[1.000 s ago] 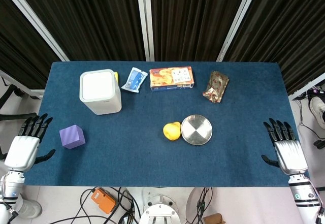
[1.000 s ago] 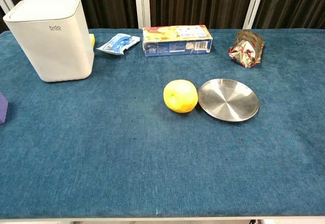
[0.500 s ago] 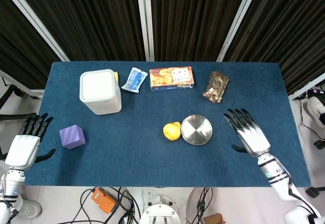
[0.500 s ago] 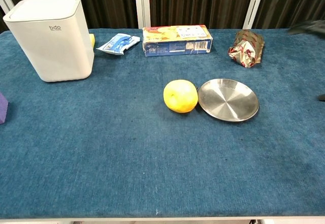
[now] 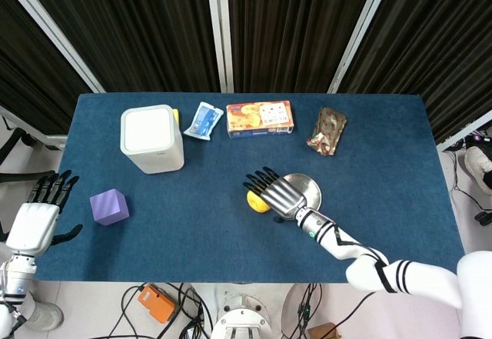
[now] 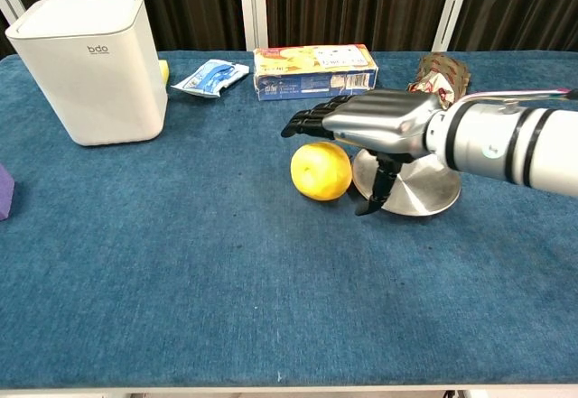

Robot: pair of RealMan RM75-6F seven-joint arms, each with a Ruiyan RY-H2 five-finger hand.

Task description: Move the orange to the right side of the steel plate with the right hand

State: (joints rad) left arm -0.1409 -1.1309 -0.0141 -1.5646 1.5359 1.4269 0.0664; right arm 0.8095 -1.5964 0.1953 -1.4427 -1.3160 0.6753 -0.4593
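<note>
Right hand (image 6: 375,123) hovered with fingers spread over the orange (image 6: 321,171), not grabbed yet, left of the steel plate (image 6: 417,190).

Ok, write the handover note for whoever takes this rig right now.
Right hand: open, fingers spread, hovering above the orange and the steel plate; not gripping anything.
Left hand: open, idle at the table's near left edge, beside the purple cube.
Orange: on the cloth, against the plate's left edge.
Done: the reach only.
Left: lower the hand, close on the orange, carry it over the plate, set it down on the plate's right side, where the cloth looks bare.
</note>
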